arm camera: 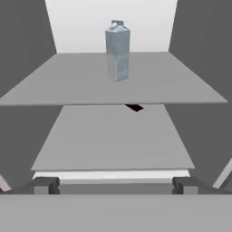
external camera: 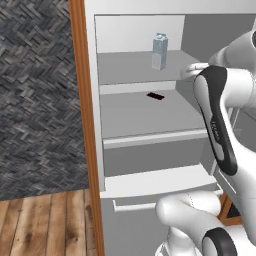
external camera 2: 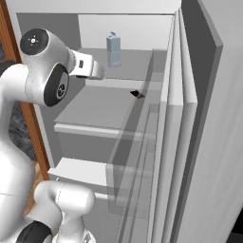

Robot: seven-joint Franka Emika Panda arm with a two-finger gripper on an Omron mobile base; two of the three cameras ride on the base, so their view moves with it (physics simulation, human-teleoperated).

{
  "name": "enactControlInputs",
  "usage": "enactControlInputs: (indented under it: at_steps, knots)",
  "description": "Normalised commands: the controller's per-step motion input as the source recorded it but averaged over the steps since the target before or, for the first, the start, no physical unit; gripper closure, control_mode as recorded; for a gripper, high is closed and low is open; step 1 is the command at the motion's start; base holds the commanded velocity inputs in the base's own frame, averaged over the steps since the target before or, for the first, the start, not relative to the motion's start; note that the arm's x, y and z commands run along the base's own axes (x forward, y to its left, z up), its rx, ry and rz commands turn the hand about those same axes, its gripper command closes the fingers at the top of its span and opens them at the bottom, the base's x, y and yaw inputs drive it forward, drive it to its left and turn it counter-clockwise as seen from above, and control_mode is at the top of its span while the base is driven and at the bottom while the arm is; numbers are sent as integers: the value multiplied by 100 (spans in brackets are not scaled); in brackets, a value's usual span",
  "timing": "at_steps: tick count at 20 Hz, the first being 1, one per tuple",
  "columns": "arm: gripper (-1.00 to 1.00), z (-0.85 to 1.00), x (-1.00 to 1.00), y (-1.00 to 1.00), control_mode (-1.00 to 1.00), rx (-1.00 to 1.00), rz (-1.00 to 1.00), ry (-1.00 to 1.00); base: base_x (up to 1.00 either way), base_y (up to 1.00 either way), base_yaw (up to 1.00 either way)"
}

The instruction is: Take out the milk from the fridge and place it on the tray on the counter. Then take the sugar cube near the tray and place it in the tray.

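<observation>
Fridge (external camera: 150,187), door open: milk (external camera: 159,51), one upright carton, standing alone toward the back of the upper shelf (arm camera: 149,86); a small dark item (external camera: 155,96), possibly flat, on the shelf below; gripper (arm camera: 115,185) spread wide and empty, well short of the carton.

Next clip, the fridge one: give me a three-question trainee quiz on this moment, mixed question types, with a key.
1. True or false: the milk carton stands upright on the top shelf of the open fridge.
2. The gripper is: A) shut on the carton; B) open, short of the carton; C) open on the small dark object.
3. Fill in: the small dark object lies on the shelf ____ the carton's.

Key: 1 true; 2 B; 3 below.
</observation>
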Motion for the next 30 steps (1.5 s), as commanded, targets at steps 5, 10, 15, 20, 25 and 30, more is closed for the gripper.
enactControlInputs:
  at_steps: [5,10,15,20,25,30]
  knots:
    - [-100,20,24,0,-100,1,2,-23,0,0,0]
    - [-100,11,27,-7,-100,4,6,-28,0,0,0]
    - [-100,0,45,-1,-100,1,5,-13,0,0,0]
    - [-100,0,49,-1,-100,0,7,-13,0,0,0]
    - [-100,0,50,-19,-100,0,15,-7,0,0,0]
    - [-100,0,47,-14,-100,0,20,-5,0,0,0]
